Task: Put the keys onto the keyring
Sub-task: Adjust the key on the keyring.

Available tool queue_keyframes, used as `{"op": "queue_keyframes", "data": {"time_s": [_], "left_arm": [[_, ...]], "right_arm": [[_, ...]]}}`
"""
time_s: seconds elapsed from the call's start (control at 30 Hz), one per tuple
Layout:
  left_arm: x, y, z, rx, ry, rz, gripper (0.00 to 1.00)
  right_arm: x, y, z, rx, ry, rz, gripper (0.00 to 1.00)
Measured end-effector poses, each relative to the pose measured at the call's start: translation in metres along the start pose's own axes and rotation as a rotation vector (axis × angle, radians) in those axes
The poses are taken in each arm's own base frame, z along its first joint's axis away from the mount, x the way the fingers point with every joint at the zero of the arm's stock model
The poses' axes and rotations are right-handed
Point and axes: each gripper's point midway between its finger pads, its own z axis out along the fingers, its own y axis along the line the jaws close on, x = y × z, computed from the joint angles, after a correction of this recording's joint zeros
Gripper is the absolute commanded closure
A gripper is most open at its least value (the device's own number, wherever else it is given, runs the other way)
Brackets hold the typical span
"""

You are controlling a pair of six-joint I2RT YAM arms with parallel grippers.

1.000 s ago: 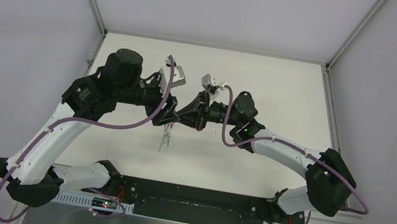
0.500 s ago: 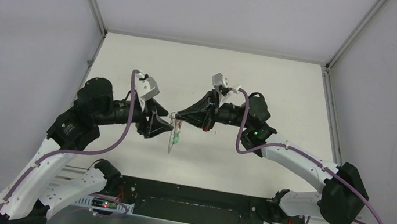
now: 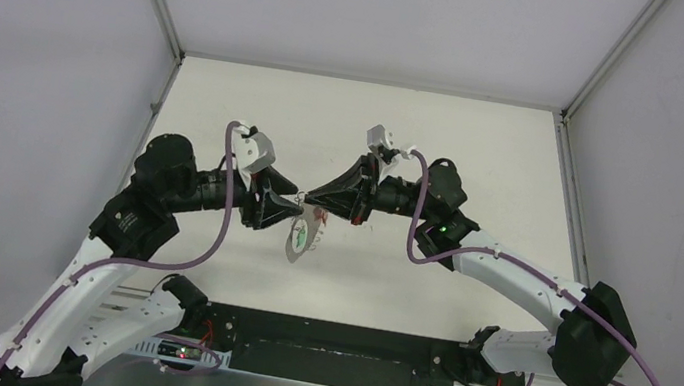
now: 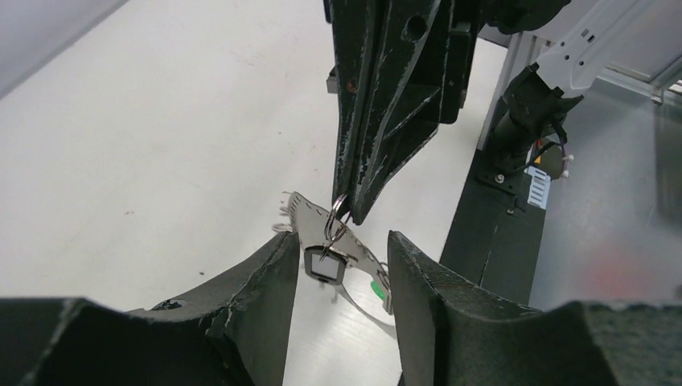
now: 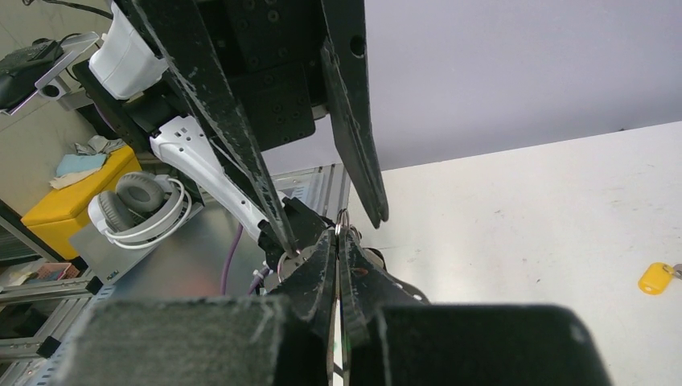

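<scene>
My right gripper [image 3: 309,199] is shut on a small split ring [image 4: 336,215] and holds it above the table. A black tag [image 4: 326,264] hangs from that ring. The keyring [image 3: 297,237], a thin silvery loop, also hangs there, with a green tag [image 4: 374,287] on it. My left gripper [image 3: 289,208] is open, its fingers [image 4: 269,277] on either side of the hanging tag and band without touching them. In the right wrist view my right gripper [image 5: 339,237] pinches the ring [image 5: 341,219]. A yellow tag [image 5: 658,277] lies on the table, its key cut off by the frame edge.
The white table [image 3: 485,153] is walled by grey panels at the left, back and right. A black base rail [image 3: 328,337] runs along the near edge. Headphones [image 5: 141,205] and a yellow box [image 5: 80,193] lie beyond the table.
A second ago the left arm was high against the right gripper; it has since drawn back left and lower. In the last half second the hanging loop has turned broadside.
</scene>
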Motion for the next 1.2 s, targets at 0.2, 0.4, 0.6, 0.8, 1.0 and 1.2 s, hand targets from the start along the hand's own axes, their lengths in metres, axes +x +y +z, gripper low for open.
{"op": "queue_keyframes", "data": {"time_s": [0.2, 0.4, 0.6, 0.8, 1.0, 1.2], "left_arm": [[-0.018, -0.003, -0.005, -0.001, -0.036, 0.056, 0.57], [-0.025, -0.006, -0.017, -0.015, -0.052, 0.176, 0.66], [-0.017, -0.006, -0.02, 0.003, -0.03, 0.291, 0.72], [-0.003, -0.002, -0.009, 0.046, 0.015, 0.321, 0.73], [0.008, 0.006, -0.001, 0.055, 0.052, 0.311, 0.86], [0.015, 0.008, 0.003, 0.068, 0.072, 0.307, 1.0]], "right_arm": [[0.0, -0.003, -0.001, 0.007, 0.001, 0.001, 1.0], [-0.001, -0.004, -0.002, 0.012, 0.0, 0.001, 1.0], [-0.001, -0.005, -0.002, 0.013, -0.001, 0.001, 1.0], [-0.001, -0.005, -0.002, 0.013, -0.001, 0.002, 1.0], [0.0, -0.005, -0.003, 0.014, 0.002, 0.006, 1.0], [0.0, -0.005, -0.003, 0.014, 0.001, 0.006, 1.0]]}}
